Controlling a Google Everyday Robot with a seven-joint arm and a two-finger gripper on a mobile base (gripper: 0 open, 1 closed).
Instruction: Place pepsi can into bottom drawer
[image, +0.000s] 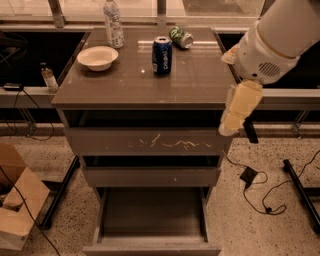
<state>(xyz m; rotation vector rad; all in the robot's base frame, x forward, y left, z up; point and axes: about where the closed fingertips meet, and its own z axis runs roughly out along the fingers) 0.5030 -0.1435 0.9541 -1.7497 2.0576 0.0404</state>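
The pepsi can (162, 55), dark blue with a silver top, stands upright on the cabinet top (140, 85), near the back middle. The bottom drawer (152, 215) is pulled out below the cabinet, and its shallow tray has nothing in it. My gripper (239, 111) hangs from the big white arm (275, 40) at the cabinet's right front corner. It is higher than the cabinet top, to the right of the can and apart from it. Nothing shows in the gripper.
A green can (181, 36) lies on its side behind the pepsi can. A clear bottle (113, 22) and a white bowl (97, 57) stand at the back left. The scratched upper drawer (150, 142) and the middle drawer (150, 176) are closed. A cardboard box (15, 205) and cables (260, 192) lie on the floor.
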